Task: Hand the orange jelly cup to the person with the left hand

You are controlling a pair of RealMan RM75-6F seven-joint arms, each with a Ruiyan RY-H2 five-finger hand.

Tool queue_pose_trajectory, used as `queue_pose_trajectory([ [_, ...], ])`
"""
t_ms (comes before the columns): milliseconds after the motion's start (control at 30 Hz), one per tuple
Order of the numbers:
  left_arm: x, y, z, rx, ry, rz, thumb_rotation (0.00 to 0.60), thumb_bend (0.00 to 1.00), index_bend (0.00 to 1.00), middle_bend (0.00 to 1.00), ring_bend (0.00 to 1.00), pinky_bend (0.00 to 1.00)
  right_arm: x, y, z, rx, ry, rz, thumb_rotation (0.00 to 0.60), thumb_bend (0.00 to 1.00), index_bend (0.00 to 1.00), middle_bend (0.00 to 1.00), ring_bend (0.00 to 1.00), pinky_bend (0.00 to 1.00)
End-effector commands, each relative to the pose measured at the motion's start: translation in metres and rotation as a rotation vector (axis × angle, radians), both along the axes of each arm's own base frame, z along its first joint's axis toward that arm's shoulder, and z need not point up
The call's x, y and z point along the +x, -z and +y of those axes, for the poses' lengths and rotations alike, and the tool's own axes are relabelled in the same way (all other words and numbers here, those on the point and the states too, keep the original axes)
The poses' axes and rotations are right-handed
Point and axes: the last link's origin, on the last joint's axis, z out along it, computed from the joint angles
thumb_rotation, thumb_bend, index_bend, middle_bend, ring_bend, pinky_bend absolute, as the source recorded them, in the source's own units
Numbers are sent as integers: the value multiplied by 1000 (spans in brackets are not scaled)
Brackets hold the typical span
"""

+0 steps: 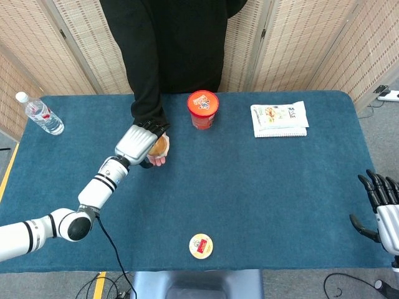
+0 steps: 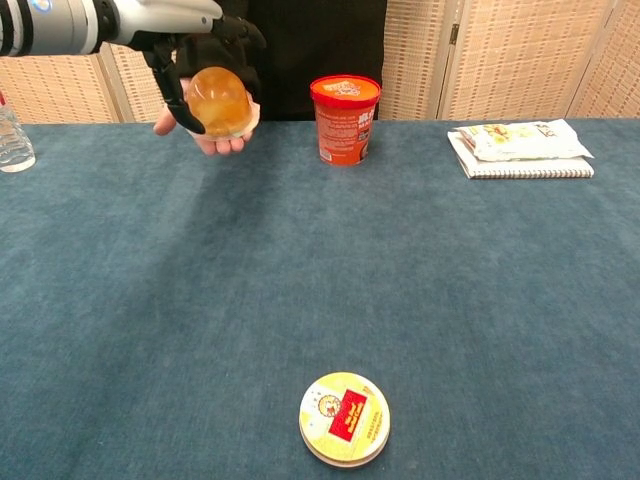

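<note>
Chest view shows our left hand [image 2: 190,40] letting go of the orange jelly cup [image 2: 219,102] on the person's open palm [image 2: 215,140] near the table's [image 2: 420,280] far edge; our right hand [image 1: 381,202] hangs open, empty.

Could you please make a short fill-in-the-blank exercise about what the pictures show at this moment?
1. The left hand lets go of the orange jelly cup on the person's open ____.
2. The red cup stands on the ____ table.
3. The water bottle lies near the table's ____ edge in the head view.

Missing words: palm; blue; left
</note>
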Motion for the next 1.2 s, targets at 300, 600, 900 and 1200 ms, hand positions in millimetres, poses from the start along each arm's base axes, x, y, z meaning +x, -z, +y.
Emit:
queue_pose_trajectory([
  [300,-72,-59,-107,166,-113,-136,600,114,1,123,67,312,0,-3,8,14,-28,-6,600,232,0,0,0,0],
  [600,-216,-103,-212,445,-157,-294,600,113,0,73,38,295,3,18,-4,47,-2,58,600,232,0,0,0,0],
  [900,-284,-119,-229,761,-323,-215,600,111,0,17,0,254,2,36,-27,55,81,104,600,232,0,0,0,0],
  [1200,-282,-107,-231,647,-350,-221,600,111,0,5,0,231,1,38,-24,75,88,106,600,233,0,0,0,0],
])
